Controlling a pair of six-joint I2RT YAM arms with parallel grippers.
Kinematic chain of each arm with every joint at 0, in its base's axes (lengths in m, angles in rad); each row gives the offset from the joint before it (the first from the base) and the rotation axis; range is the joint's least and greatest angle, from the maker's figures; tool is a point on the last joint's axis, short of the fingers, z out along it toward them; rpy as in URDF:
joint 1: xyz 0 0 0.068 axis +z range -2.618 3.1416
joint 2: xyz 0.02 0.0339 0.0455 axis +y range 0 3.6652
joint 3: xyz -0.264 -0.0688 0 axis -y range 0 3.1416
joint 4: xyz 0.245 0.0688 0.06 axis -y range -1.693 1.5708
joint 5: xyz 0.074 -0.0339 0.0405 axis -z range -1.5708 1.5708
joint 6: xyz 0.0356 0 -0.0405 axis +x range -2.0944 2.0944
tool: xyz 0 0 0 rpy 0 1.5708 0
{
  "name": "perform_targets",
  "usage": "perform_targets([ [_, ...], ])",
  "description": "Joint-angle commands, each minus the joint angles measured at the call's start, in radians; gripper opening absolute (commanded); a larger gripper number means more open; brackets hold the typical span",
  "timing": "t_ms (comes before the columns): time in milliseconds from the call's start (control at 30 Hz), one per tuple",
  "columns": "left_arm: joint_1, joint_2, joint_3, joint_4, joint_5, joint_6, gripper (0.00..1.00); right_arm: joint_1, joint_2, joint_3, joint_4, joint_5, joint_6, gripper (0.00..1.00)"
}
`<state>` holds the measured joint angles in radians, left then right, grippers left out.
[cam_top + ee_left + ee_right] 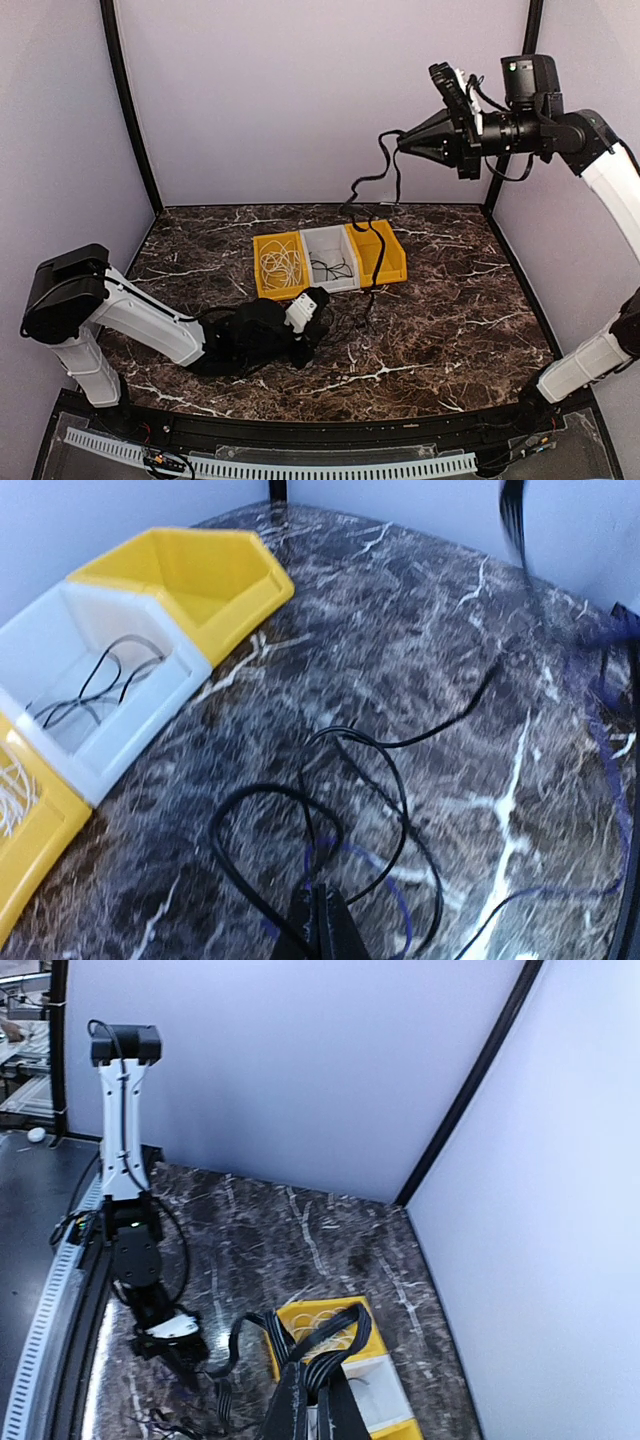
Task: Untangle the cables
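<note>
My right gripper [405,143] is raised high at the back right, shut on a flat ribbed black cable [385,165]. That cable hangs down across the right yellow bin [392,262] to the table. In the right wrist view it loops out from the right gripper [320,1392]. My left gripper [320,305] is low on the table in front of the bins. Its tips [320,920] are shut in a tangle of black cable loops [395,790] and a blue cord [395,875]. Strands run into the tips; which one is pinched I cannot tell.
Three bins stand side by side mid-table. The left yellow bin [262,285] holds a coiled white cable [282,265]. The white bin [322,237] holds a thin black cord [100,680]. Walls enclose the table on three sides.
</note>
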<state>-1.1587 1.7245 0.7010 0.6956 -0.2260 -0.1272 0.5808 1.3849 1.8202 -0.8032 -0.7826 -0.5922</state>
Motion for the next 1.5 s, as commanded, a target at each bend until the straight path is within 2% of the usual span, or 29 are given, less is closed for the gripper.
perform_targets([
  [0, -0.004, -0.116, -0.103, -0.100, -0.078, -0.039, 0.00, -0.025, 0.034, 0.183, 0.054, 0.099, 0.047, 0.00],
  [233, -0.004, -0.236, -0.217, -0.183, -0.134, -0.105, 0.00, -0.040, 0.095, 0.338, 0.071, 0.123, 0.073, 0.00],
  [500, -0.004, -0.362, -0.325, -0.329, -0.188, -0.187, 0.00, -0.055, 0.153, 0.477, 0.096, 0.241, 0.052, 0.00],
  [633, -0.004, -0.468, -0.396, -0.414, -0.215, -0.258, 0.00, -0.062, 0.172, 0.502, 0.145, 0.343, 0.078, 0.00],
  [767, -0.004, -0.554, -0.452, -0.422, -0.234, -0.322, 0.00, -0.076, 0.183, 0.513, 0.186, 0.430, 0.084, 0.00],
  [867, -0.004, -0.578, -0.448, -0.433, -0.248, -0.331, 0.00, -0.076, 0.182, 0.468, 0.194, 0.407, 0.086, 0.00],
  [933, -0.004, -0.574, -0.422, -0.440, -0.249, -0.309, 0.01, -0.076, 0.167, 0.399, 0.199, 0.339, 0.097, 0.00],
  [1133, -0.004, -0.551, -0.341, -0.382, -0.093, -0.210, 0.33, -0.055, 0.112, 0.110, 0.180, 0.004, 0.105, 0.00],
  [1167, -0.005, -0.551, -0.329, -0.371, -0.066, -0.204, 0.37, -0.040, 0.105, 0.067, 0.177, -0.015, 0.105, 0.00],
  [1300, -0.007, -0.560, -0.293, -0.299, -0.058, -0.158, 0.44, 0.041, 0.076, -0.067, 0.149, 0.002, 0.060, 0.00],
  [1467, -0.007, -0.470, -0.222, -0.080, -0.018, -0.021, 0.55, 0.074, 0.059, -0.082, 0.102, 0.023, 0.032, 0.00],
])
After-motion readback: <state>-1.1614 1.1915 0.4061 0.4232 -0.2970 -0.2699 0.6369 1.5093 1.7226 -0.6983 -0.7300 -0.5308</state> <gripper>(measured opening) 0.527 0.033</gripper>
